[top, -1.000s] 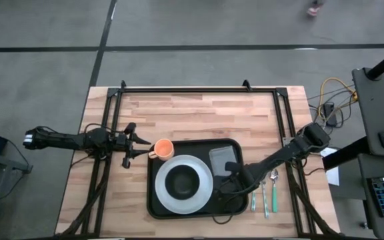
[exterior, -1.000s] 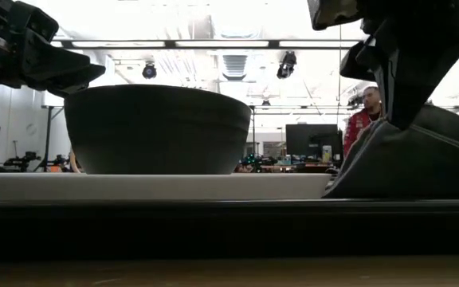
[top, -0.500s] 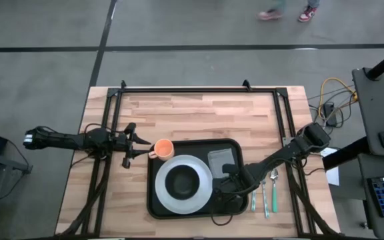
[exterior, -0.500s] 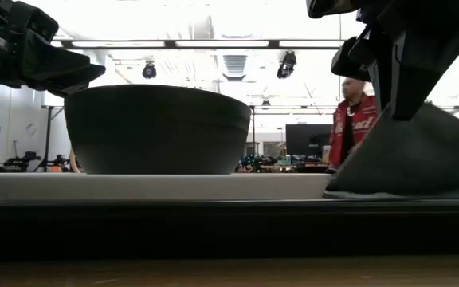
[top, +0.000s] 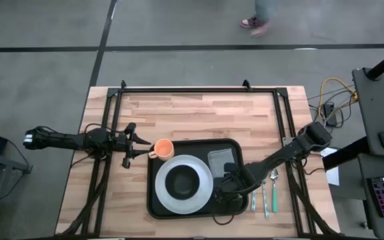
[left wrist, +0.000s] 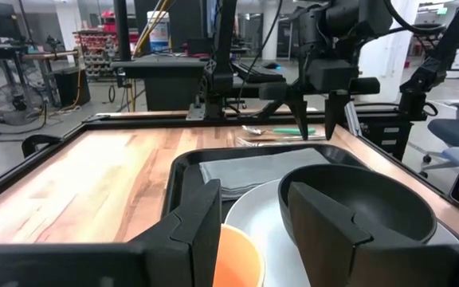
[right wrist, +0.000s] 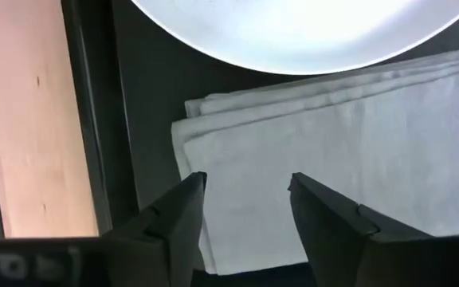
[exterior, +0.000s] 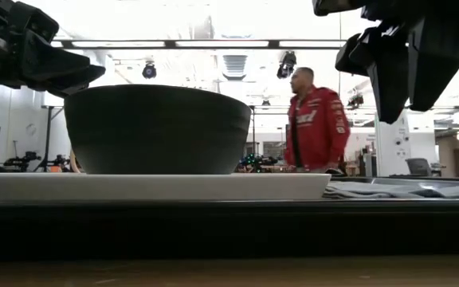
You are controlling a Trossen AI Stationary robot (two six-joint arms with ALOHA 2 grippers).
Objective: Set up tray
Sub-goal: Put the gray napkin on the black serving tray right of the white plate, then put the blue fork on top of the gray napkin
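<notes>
On the left of the wooden table point(top: 192, 113), the left arm lies low and level, and the left gripper point(top: 133, 143) sits just beside the orange cup point(top: 163, 148). Its fingers point(left wrist: 190, 231) stand apart with the cup's rim between them in the left wrist view, though whether they touch the cup cannot be told. The cup stands in the far left corner of the tray point(top: 157, 208).

The black tray lies in the near middle of the table. On its left part rests a round white plate point(top: 205, 190), and a dark bowl point(top: 183, 182) stands upright in the middle of the plate. A folded grey napkin point(top: 221, 159) lies flat along the tray's right side, just beside the plate's edge.

The right gripper point(top: 227, 183) hangs over the tray near the napkin's near edge, fingers point(right wrist: 174, 223) spread apart and holding nothing; in the low view it is raised clear of the cloth. To the right of the tray, cutlery point(top: 267, 193) with teal handles lies on the wood under the right arm.

Beyond the table a person in a red jacket point(exterior: 315, 119) stands in the room
</notes>
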